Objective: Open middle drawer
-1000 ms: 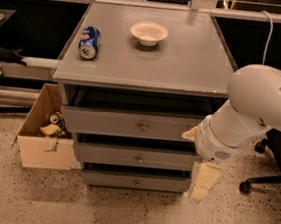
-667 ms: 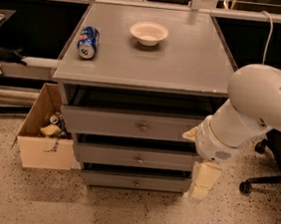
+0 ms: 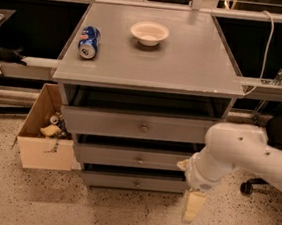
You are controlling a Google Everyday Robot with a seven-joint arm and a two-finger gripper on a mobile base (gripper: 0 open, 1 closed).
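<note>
Middle drawer [image 3: 121,157]: second of three in grey cabinet [image 3: 151,65], between top drawer [image 3: 119,124] and bottom drawer [image 3: 118,180]. Dark interior showing above its front. Knob [image 3: 139,160] at centre, untouched. White arm [image 3: 232,157] comes in from the right, wrist covering the drawer's right end. Gripper [image 3: 192,210] hangs low, pointing at the floor, by the bottom drawer's right corner, apart from the knob; open. On top: can [image 3: 88,42] on its side, bowl [image 3: 149,33]. Cardboard box [image 3: 44,147] at left.

Arm [image 3: 237,155] dropped lower; end effector [image 3: 194,206] now below and right of bottom drawer [image 3: 136,183].
</note>
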